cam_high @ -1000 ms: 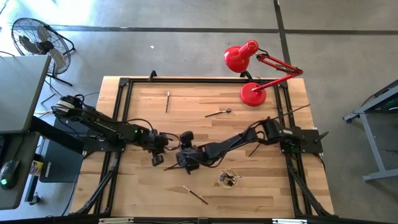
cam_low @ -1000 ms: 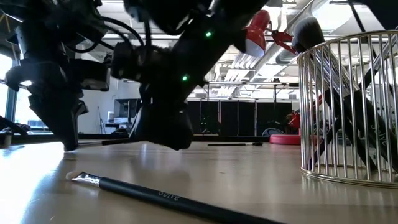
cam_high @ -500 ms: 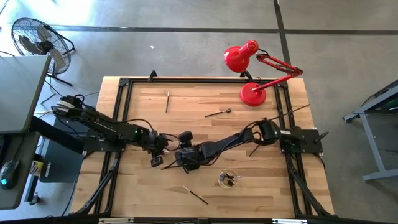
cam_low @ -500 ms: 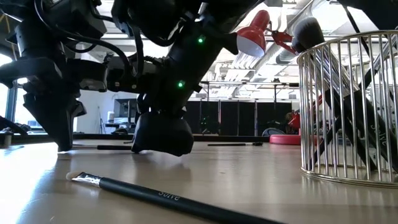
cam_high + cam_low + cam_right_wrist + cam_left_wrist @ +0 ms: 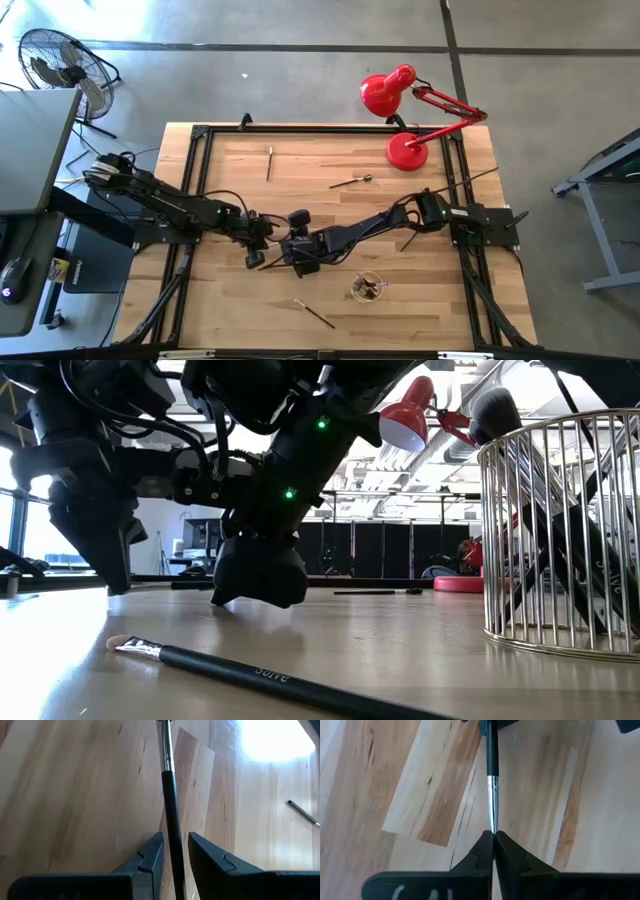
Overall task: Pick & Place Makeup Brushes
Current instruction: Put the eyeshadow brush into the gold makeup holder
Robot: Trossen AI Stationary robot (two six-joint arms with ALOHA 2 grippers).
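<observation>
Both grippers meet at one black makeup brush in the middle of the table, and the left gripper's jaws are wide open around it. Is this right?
Not quite. The left gripper has its jaws shut on the black makeup brush, pinching its silvery ferrule end, as the left wrist view shows. The right gripper does meet it there.

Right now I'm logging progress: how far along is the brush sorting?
Done: several brushes stand in the wire holder. In hand: the left gripper and right gripper both close on one dark brush. Left: four brushes lie loose on the table.
</observation>
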